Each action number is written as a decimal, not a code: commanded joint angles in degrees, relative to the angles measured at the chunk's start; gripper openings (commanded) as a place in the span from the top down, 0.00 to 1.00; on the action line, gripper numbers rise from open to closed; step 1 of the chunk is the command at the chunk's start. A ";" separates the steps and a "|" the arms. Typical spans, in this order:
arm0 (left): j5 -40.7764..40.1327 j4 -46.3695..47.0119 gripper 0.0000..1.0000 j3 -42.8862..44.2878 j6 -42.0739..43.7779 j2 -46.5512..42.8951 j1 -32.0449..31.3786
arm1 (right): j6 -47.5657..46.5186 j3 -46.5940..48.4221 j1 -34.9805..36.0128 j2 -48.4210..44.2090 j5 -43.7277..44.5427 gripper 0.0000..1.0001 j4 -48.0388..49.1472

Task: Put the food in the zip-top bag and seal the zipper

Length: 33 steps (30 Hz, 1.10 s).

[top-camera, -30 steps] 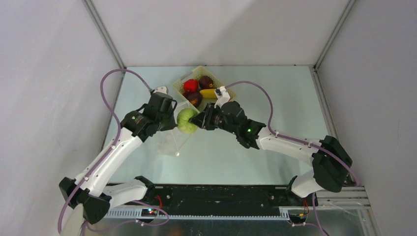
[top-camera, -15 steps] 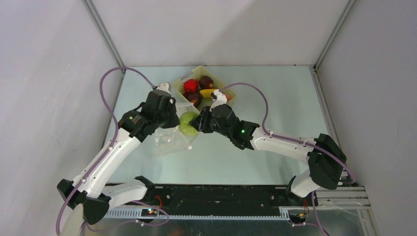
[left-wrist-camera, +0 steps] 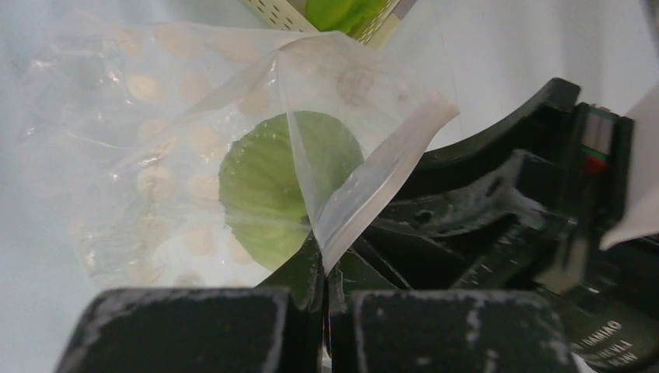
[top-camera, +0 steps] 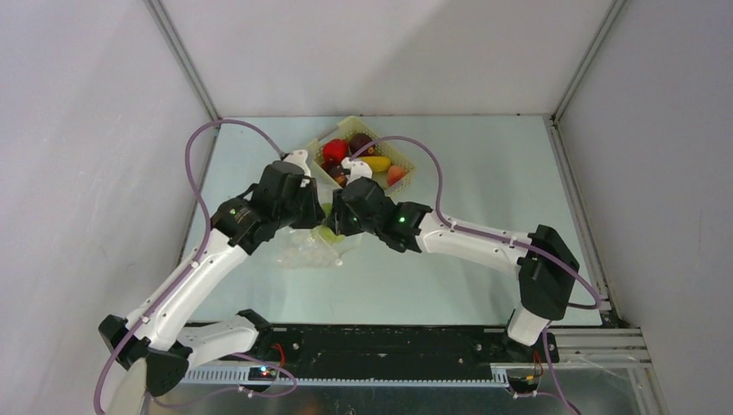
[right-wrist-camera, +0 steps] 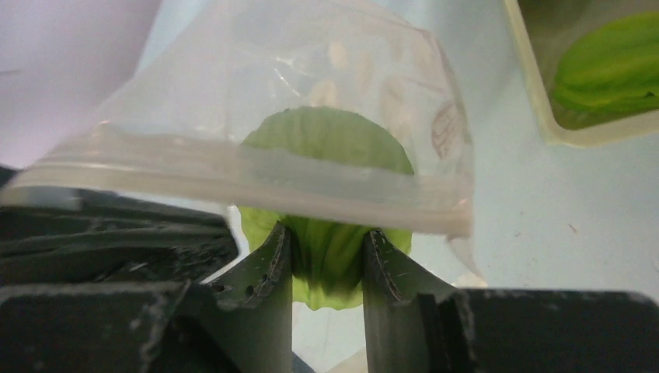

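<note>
Top view first: both arms meet around the middle of the pale green bench [top-camera: 484,216], just at 6 o'clock of the pale yellow latticed plastic basket [top-camera: 328,132], which sits toward the bench's 12 o'clock edge.

The left gripper [left-wrist-camera: 325,272] comes in from 9 o'clock. It's pinched tight on the mouth edge of the clear flimsy zip-top bag with white polka dots [left-wrist-camera: 155,155]. You can see the thin clear zipper strip [left-wrist-camera: 381,171] running up out of its closed jaws. That holds the mouth up off the bench, and the rest of the bag hangs and lies crumpled toward 7 o'clock of the grippers.

The right gripper [right-wrist-camera: 326,264] comes in from 3 o'clock. It's clamped on the round, ribbed light-green toy vegetable [right-wrist-camera: 326,148], one finger on each side. The vegetable is right at the bag's mouth. From the right wrist, the zipper strip crosses in front of it and the dotted plastic arches over the top. From the left wrist, you see the vegetable through the plastic, so it looks at least partly in.

The rest of the food is in the basket:
- a red piece [top-camera: 334,149]
- a dark purple piece [top-camera: 361,143]
- a yellow banana-shaped piece [top-camera: 376,162]
- an orange-red piece [top-camera: 396,173]
- a darker green ribbed piece [right-wrist-camera: 606,74], at 2 o'clock in the right wrist view

The zipper isn't sealed.
</note>
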 commanded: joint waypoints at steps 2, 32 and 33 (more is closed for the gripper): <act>2.48 3.40 1.00 -0.61 1.92 -2.52 -0.32 | 1.59 5.64 0.28 1.62 7.99 0.92 -8.18; -9.68 -2.33 1.00 0.64 -1.23 -3.29 5.30 | -12.27 -1.60 -0.39 -15.21 -4.75 0.01 4.86; -10.11 -2.72 1.00 0.74 -1.30 -3.51 5.47 | -12.34 -2.00 -1.06 -16.13 -4.25 0.00 5.28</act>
